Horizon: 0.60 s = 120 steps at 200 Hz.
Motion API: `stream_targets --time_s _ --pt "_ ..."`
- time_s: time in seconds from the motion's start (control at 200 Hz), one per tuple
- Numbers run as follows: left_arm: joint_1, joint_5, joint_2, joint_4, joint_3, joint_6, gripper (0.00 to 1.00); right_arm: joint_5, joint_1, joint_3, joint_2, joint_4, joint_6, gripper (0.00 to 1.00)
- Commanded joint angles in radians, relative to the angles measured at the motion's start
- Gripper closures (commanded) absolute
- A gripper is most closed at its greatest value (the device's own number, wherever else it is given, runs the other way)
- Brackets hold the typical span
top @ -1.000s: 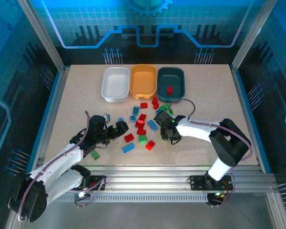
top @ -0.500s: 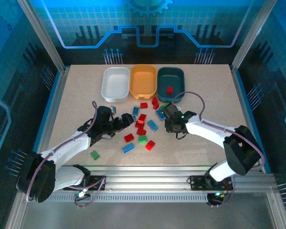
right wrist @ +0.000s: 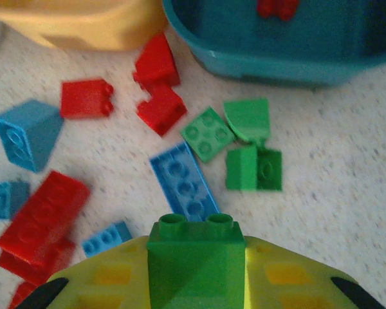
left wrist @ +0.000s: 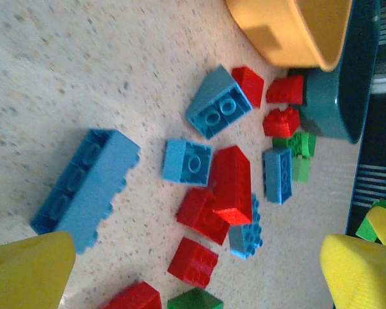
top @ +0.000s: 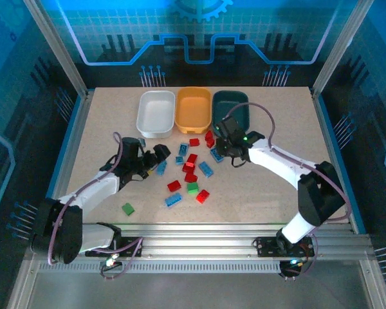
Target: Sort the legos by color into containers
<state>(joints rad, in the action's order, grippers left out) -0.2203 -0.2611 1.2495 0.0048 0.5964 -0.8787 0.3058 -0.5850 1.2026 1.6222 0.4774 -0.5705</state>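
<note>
On the table (top: 283, 129), a single green brick (top: 128, 208) lies near the front left corner. The left gripper (top: 159, 159) has its fingers spread, with a long blue brick (left wrist: 83, 187) just beside one fingertip. Along the far edge stand the white tray (top: 156, 112), the orange-yellow tray (top: 193, 108) and the dark teal tray (top: 239, 103) — a red brick (right wrist: 276, 6) lies in the last one. The loose legos (top: 190, 177) are scattered mid-table. The right gripper (top: 220, 131) pinches a green lego (right wrist: 194, 257) just before the teal tray.
</note>
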Motion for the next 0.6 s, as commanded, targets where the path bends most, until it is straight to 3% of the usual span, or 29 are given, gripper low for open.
stream_targets --time_s 0.0,0.32,0.595 --pt "0.024 -0.034 -0.039 0.010 -0.030 -0.017 0.01 -0.020 0.013 0.073 0.043 -0.029 0.026 0.70" --pt "0.027 0.005 -0.068 -0.205 0.016 0.099 0.01 -0.069 0.036 0.315 0.243 -0.042 0.099 0.69" --pt "0.027 0.020 -0.190 -0.197 -0.035 0.122 0.01 -0.099 0.073 0.647 0.518 0.043 0.166 0.69"
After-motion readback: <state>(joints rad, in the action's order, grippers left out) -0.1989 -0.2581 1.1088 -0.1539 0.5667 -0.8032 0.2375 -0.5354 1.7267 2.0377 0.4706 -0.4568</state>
